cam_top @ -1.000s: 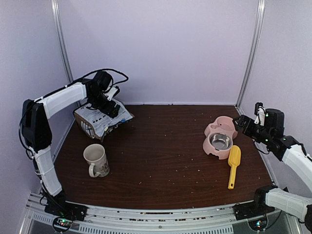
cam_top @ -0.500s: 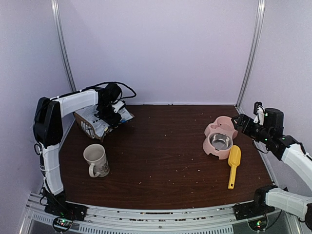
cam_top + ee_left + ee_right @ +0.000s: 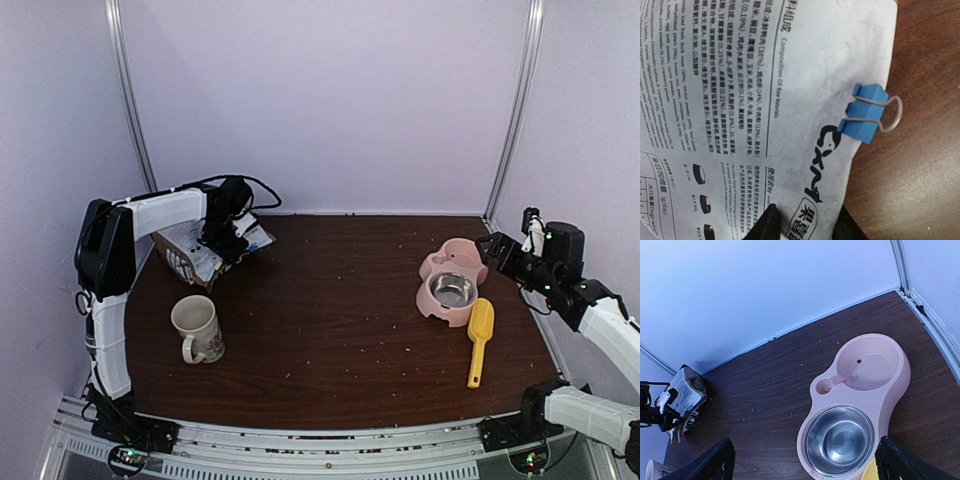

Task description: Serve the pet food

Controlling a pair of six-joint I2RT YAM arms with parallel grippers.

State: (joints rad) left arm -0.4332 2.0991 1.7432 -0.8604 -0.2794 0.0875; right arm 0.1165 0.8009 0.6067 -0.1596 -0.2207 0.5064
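Observation:
The pet food itself is hidden inside its printed paper bag (image 3: 198, 252), which lies at the back left and is closed by a blue binder clip (image 3: 864, 114). My left gripper (image 3: 228, 243) is down on the bag's clipped end. In the left wrist view the bag (image 3: 765, 100) fills most of the frame. The left gripper (image 3: 807, 227) has one finger on the printed face and the other at the paper's edge, closing on it. My right gripper (image 3: 497, 250) hovers open above the pink feeder (image 3: 436, 266) with its empty steel bowl (image 3: 840, 440).
A yellow scoop (image 3: 479, 335) lies just right of the feeder. A printed mug (image 3: 197, 328) stands at the front left. Pale crumbs are scattered over the dark wooden table (image 3: 330, 320). White walls and metal posts close in the back and sides.
The left arm has lowered onto the bag's clipped end, and its jaws have narrowed around the paper. The right arm has stayed put.

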